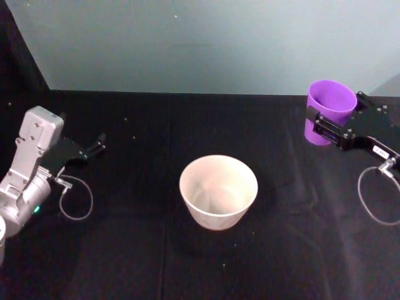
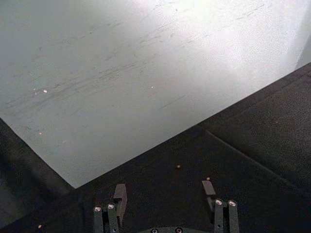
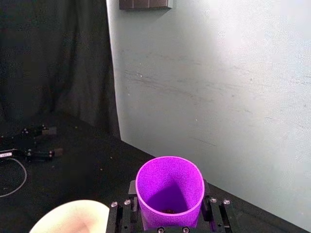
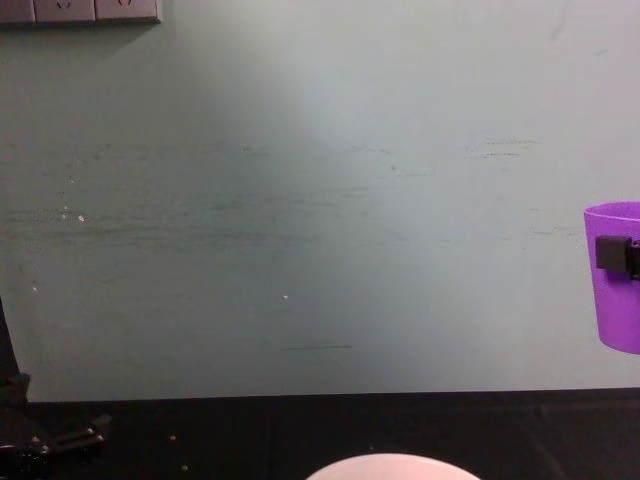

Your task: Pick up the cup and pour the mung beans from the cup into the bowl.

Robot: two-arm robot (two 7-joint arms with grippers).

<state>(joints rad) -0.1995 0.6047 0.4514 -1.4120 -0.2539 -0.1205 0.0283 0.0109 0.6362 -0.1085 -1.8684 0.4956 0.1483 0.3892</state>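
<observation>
My right gripper (image 1: 326, 128) fingers clamp the cup (image 1: 330, 100) upright, aloft at far right. I'd carry it level over the central bowl (image 1: 215, 215), then tip slowly. Left gripper (image 1: 94, 149) parked left, fingers open.

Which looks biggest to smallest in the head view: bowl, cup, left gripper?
1. bowl
2. cup, held up in the right gripper; farther from the camera, so maybe understated
3. left gripper, open, far left
</observation>
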